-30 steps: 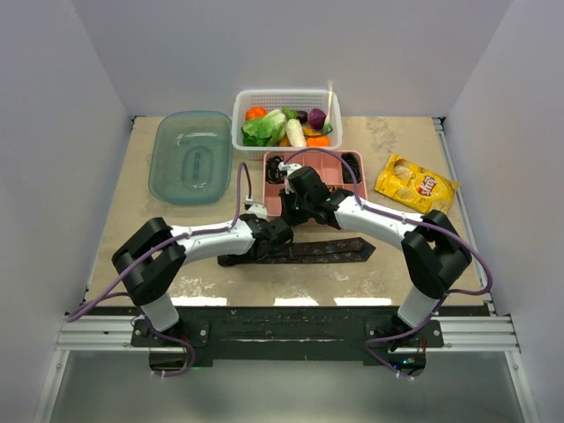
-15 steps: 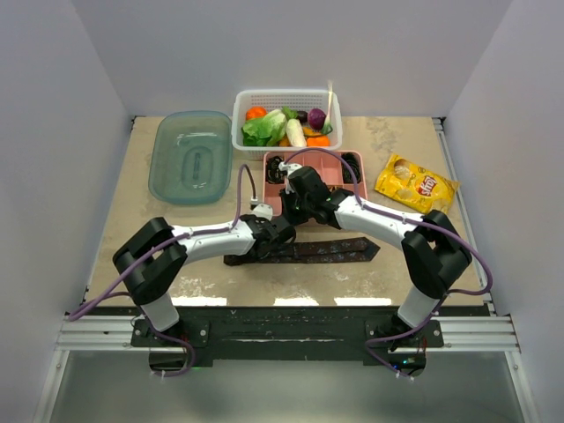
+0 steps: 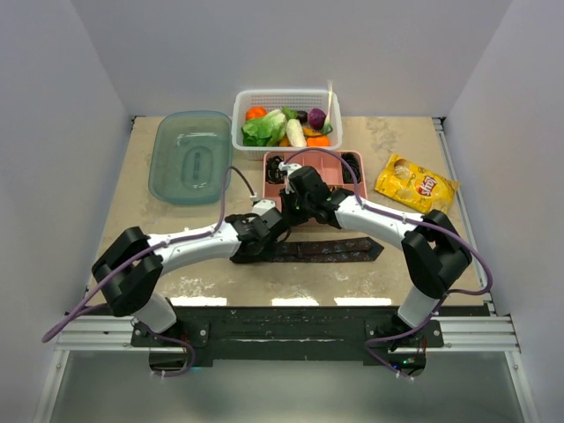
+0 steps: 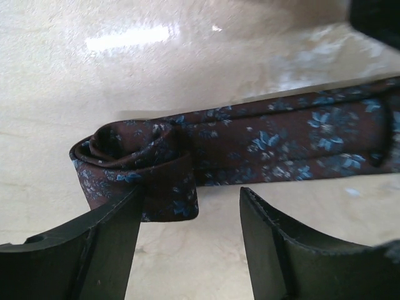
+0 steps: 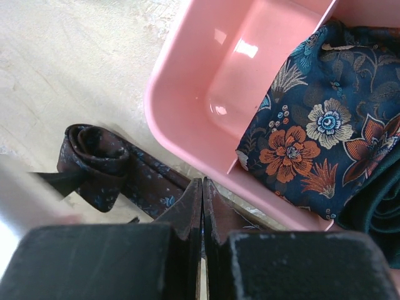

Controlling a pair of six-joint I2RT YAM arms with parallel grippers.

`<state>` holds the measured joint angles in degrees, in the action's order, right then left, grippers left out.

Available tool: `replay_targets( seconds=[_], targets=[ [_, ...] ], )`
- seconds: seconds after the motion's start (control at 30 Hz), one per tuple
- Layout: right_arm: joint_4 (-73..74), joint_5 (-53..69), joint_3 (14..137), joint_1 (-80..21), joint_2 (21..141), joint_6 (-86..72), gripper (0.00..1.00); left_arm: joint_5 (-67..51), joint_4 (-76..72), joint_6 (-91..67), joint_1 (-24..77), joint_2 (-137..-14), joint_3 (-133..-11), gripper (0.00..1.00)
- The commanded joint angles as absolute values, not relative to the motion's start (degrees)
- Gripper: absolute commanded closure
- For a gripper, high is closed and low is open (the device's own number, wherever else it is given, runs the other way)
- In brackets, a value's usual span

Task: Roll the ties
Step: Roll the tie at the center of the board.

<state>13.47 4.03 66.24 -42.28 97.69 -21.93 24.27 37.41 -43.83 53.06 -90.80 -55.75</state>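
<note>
The left fingers (image 4: 275,244) have just spread apart and released the started roll (image 4: 134,165) of the tie (image 4: 281,140). The roll lies on the desk (image 4: 187,69) at the tip of one finger. The first turns appear to hold unaided, but most of the tie is still flat.

The right fingers (image 5: 187,215) are pressed together, pinching nothing, over the tie beside the tray (image 5: 181,81). In the top view the left arm covers the roll. Whether the right fingertips touch the fabric cannot be told.

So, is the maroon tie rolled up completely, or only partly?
Partly: the maroon tie has a coil at one end; the rest lies flat.
</note>
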Motion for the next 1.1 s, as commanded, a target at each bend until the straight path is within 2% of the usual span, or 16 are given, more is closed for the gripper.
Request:
replay_targets(
  seconds=[0.0, 0.23, 0.4, 0.73, 0.83, 1.07],
  targets=[
    [12.0, 5.0, 67.4, -41.9, 96.0, -20.8, 1.00, 18.7, 32.3, -42.5, 49.1, -83.8, -54.4, 0.32],
    [10.9, 7.7, 67.8, -42.4, 95.0, -20.2, 1.00, 7.8, 27.6, -39.1, 38.0, -72.6, -50.5, 0.30],
    [9.5, 9.4, 69.4, -45.7, 95.8, -20.0, 1.00, 1.4, 26.6, -37.0, 30.7, -69.5, -48.1, 0.28],
    [9.3, 11.0, 77.0, -54.2, 105.2, -20.0, 1.00, -31.1, 17.8, -35.2, 2.3, -62.2, -33.5, 0.21],
    [9.6, 10.9, 77.7, -54.4, 106.8, -20.0, 1.00, -36.0, 15.4, -35.8, -1.4, -62.3, -29.9, 0.20],
    [11.9, 8.7, 77.8, -54.4, 106.8, -17.7, 1.00, -38.4, 8.0, -39.8, -1.6, -62.8, -22.5, 0.16]
  ],
)
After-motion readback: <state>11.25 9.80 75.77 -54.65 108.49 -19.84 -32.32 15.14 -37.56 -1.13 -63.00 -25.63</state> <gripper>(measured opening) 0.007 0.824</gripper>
